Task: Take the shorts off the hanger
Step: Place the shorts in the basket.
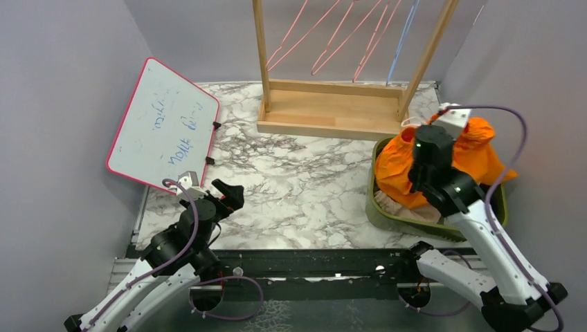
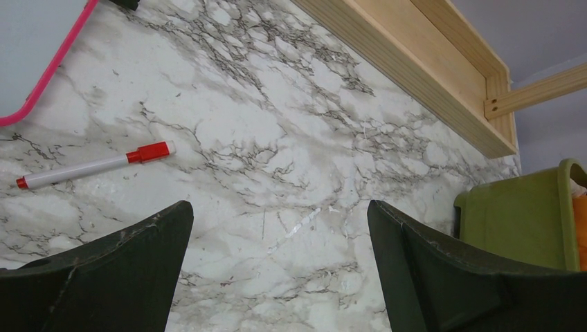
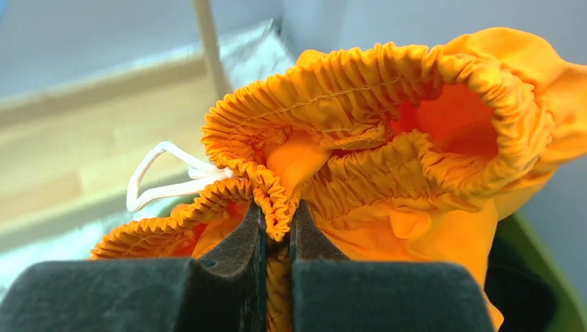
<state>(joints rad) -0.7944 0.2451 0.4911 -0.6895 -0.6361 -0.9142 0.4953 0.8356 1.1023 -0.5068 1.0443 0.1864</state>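
Note:
Bright orange shorts [image 1: 401,166] hang bunched over the green bin [image 1: 377,207] at the right, off the hangers. My right gripper [image 3: 278,214] is shut on their gathered elastic waistband [image 3: 387,76], a fold of it pinched between the jaws; a white drawstring [image 3: 163,181] loops out to the left. In the top view the right gripper [image 1: 443,121] sits above the bin amid the orange cloth. Tan fabric [image 1: 415,211] lies in the bin under the orange shorts. Pink and blue hangers [image 1: 332,34] dangle bare on the wooden rack [image 1: 325,111]. My left gripper [image 2: 280,228] is open over bare marble.
A pink-framed whiteboard [image 1: 163,124] leans at the back left. A red-capped marker [image 2: 93,166] lies on the marble table [image 1: 297,180] ahead of the left gripper. The rack's wooden base stands at the back centre, close to the bin's far corner.

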